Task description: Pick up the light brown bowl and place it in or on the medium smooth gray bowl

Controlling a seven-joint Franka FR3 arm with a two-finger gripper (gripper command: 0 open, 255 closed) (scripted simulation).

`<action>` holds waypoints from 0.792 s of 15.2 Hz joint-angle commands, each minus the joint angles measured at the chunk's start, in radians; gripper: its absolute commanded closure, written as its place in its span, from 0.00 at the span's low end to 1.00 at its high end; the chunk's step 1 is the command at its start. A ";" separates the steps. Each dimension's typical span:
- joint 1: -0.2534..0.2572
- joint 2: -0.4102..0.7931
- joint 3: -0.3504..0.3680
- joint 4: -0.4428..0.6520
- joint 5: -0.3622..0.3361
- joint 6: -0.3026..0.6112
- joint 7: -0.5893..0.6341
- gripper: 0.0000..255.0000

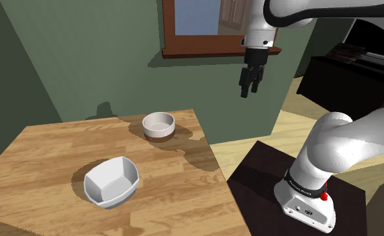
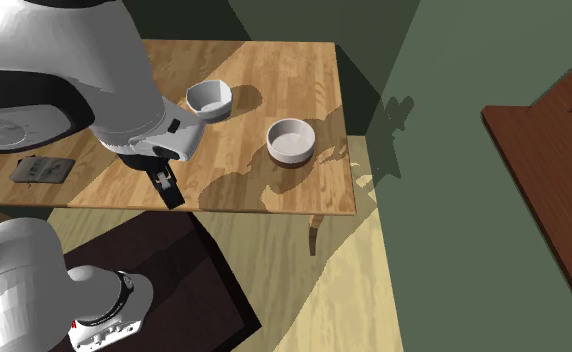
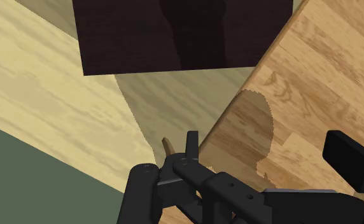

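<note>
You have two bowls on the wooden table (image 1: 43,147). At the shoulder view's left sits one faceted pale grey bowl (image 1: 111,181). Next comes one round bowl (image 1: 159,125) near the far edge, pale inside and seemingly brown low outside. Rightmost, one gripper (image 1: 249,89) hangs high near the table's edge, fingers apart and empty.

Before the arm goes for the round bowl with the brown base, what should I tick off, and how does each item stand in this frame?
1. Gripper open: ok, its fingers stand apart in the wrist view.
2. Gripper empty: ok, nothing is between the fingers.
3. Round bowl upright on the table, nothing on it: ok.
4. Gripper above the round bowl: not ok; it hangs high near the table's edge, off to the side of the bowl.
5. Angular grey bowl upright and empty: ok.
</note>
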 commanded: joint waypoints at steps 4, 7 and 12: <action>0.009 0.100 0.015 0.010 0.005 0.097 0.005 0.00; 0.016 0.206 0.030 0.033 0.008 0.188 0.010 0.00; 0.026 0.392 0.051 0.100 0.007 0.319 0.021 0.00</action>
